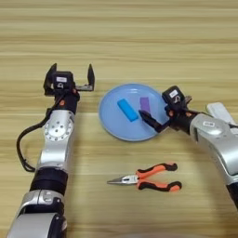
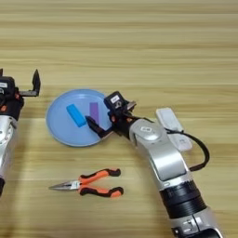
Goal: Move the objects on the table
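Left claw (image 1: 69,79) spread open, empty, over bare surface (image 1: 139,42) left of plate (image 1: 109,121). Right claw (image 1: 155,122) at plate's right rim, by purple block (image 1: 145,103); open. One purple block, one blue block (image 1: 128,110), both on plate, apart. One pliers (image 1: 146,177) on surface below plate, tip pointing left. One white object (image 2: 173,122) right of right arm. Far quarter of surface open.

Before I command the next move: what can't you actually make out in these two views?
- Right gripper: only one black finger shows over the blue plate; its own wrist partly hides the other, but the gripper is open.
- Whether it touches the purple block: unclear.
- White object: partly hidden by the right arm and cable.
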You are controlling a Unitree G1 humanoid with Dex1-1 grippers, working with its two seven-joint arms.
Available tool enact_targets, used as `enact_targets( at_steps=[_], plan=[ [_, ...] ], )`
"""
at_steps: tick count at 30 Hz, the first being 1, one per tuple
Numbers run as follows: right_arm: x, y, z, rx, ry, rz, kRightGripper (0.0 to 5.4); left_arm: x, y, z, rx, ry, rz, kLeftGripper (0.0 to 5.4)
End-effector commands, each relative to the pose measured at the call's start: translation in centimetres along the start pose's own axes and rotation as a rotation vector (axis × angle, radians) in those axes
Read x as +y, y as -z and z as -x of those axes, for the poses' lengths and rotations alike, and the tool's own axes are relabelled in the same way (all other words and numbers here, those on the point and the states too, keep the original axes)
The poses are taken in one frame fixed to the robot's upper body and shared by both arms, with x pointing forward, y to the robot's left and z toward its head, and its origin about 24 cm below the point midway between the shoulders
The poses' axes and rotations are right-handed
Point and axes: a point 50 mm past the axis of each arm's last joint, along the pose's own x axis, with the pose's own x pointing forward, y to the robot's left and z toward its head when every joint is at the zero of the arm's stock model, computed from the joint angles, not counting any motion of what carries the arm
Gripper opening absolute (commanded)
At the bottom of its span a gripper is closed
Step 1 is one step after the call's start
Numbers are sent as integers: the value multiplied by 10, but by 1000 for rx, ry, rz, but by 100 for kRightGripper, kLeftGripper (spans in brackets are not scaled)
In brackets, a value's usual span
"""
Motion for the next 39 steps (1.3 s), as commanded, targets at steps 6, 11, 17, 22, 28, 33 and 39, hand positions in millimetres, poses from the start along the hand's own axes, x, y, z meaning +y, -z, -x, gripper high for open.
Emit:
enact_targets(
  at_steps=[6, 11, 17, 22, 28, 33, 39],
  plan=[
    [1, 14, -10, 93, 9, -19, 538, -3, -2, -3, -9, 1, 4, 540],
    [0, 19, -16, 110, 17, -18, 538, -3, -2, -2, -9, 1, 4, 540],
    [-2, 24, -23, 125, 37, 28, 538, -4, -2, -2, -8, 1, 5, 540],
    [-1, 24, -27, 129, 34, 43, 538, -4, -2, -2, -9, 0, 6, 540],
    [1, 28, -29, 162, 0, 16, 476, -4, -2, -2, -9, 1, 6, 540],
    [1, 35, -29, 212, -37, -40, 404, -4, -2, -2, -10, 1, 6, 540],
    [-4, 40, -28, 266, -12, -53, 340, -5, -2, -2, -11, 1, 7, 540]
  ],
)
